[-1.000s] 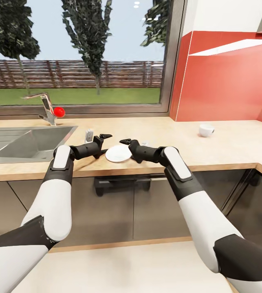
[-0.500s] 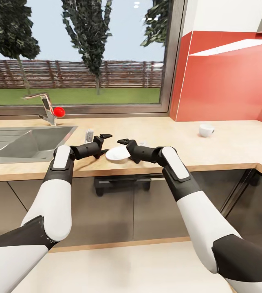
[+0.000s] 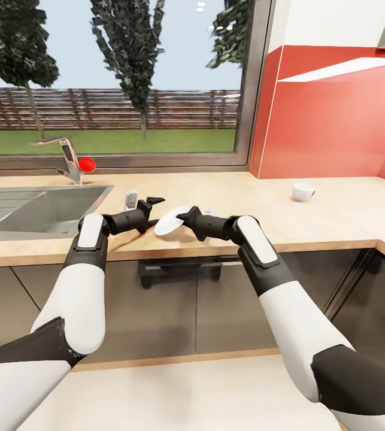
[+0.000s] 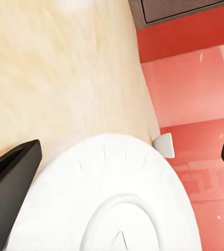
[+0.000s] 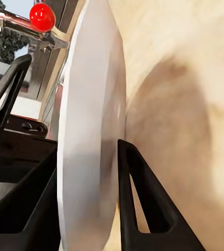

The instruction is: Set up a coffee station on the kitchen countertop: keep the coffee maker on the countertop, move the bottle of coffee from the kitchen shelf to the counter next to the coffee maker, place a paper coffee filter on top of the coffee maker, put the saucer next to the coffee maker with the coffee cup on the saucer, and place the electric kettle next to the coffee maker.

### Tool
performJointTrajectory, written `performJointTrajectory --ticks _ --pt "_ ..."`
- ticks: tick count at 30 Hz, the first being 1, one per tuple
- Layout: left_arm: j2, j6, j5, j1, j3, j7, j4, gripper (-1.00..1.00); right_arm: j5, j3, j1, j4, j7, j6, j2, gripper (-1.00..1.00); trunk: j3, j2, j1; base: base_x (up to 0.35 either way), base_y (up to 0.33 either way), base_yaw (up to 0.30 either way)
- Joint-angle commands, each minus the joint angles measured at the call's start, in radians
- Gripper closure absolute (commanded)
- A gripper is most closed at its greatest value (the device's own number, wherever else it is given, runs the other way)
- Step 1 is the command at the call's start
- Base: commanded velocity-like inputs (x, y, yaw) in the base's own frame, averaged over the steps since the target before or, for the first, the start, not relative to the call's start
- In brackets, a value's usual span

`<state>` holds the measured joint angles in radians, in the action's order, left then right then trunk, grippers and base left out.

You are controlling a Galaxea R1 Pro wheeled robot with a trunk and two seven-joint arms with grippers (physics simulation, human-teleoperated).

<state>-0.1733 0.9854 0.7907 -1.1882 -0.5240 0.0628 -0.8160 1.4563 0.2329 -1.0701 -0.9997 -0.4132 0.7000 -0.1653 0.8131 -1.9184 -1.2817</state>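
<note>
The white saucer [image 3: 169, 222] is tilted up off the light-wood countertop [image 3: 246, 194], its rim pinched by my right gripper [image 3: 186, 218]. In the right wrist view the saucer [image 5: 88, 120] stands edge-on between the two black fingers [image 5: 143, 209]. My left gripper [image 3: 154, 209] hangs open just left of the saucer; in the left wrist view the saucer [image 4: 117, 193] lies between its spread fingers [image 4: 10, 188]. The white coffee cup [image 3: 303, 191] sits far right by the red wall, also seen small as the cup [image 4: 164, 145]. The coffee maker, bottle of coffee, kettle and paper filter are out of view.
A steel sink [image 3: 42, 209] with a faucet [image 3: 66, 158] and red knob [image 3: 86, 164] lies at the left. The small pale object [image 3: 131, 197] beside the sink is part of my left wrist mount. The red wall [image 3: 336, 120] closes the right side. Grey cabinet fronts [image 3: 240, 299] run below.
My right gripper has slid left and closed on the saucer's rim, tipping the saucer up from lying flat. The left arm has stayed put.
</note>
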Motion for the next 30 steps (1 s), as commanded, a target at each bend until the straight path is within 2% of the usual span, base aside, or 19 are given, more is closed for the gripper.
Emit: performJointTrajectory --ticks 1,6,13,19,22,24,30 --pt "-0.001 0.007 -0.021 -0.001 -0.003 0.008 0.014 -1.00 0.026 0.000 -0.001 -0.001 -0.010 -0.005 0.000 1.00 0.001 0.000 0.000 0.000 0.000 0.000" --pt "-0.001 0.007 -0.021 -0.001 -0.002 0.008 0.007 -1.00 0.026 0.000 -0.001 -0.002 -0.010 -0.005 0.000 1.00 0.001 0.000 0.000 0.000 0.000 0.000" --pt "-0.001 0.007 -0.021 -0.005 -0.001 0.008 -0.045 -1.00 0.025 0.000 -0.001 -0.002 -0.010 -0.005 0.000 1.00 0.001 0.000 0.000 0.000 0.000 0.000" --pt "-0.001 0.007 -0.022 -0.024 0.003 0.008 -0.149 -1.00 0.024 0.000 -0.001 -0.002 -0.010 -0.005 0.001 1.00 0.001 0.000 0.000 0.000 0.000 0.000" --pt "-0.001 0.007 -0.022 -0.025 0.062 0.008 -0.239 -1.00 0.024 0.000 -0.001 -0.001 -0.010 -0.005 0.001 1.00 0.001 0.000 0.000 0.000 0.000 0.000" --pt "-0.001 0.007 -0.021 -0.025 0.086 0.008 -0.273 -1.00 0.024 0.000 -0.001 -0.001 -0.010 -0.005 0.001 1.00 0.001 0.000 0.000 -0.086 0.000 0.000" --pt "-0.001 0.008 -0.022 -0.025 0.103 0.006 -0.297 -1.00 0.020 -0.001 -0.001 -0.002 0.011 -0.005 0.002 1.00 0.001 0.000 0.000 -0.288 0.000 0.000"
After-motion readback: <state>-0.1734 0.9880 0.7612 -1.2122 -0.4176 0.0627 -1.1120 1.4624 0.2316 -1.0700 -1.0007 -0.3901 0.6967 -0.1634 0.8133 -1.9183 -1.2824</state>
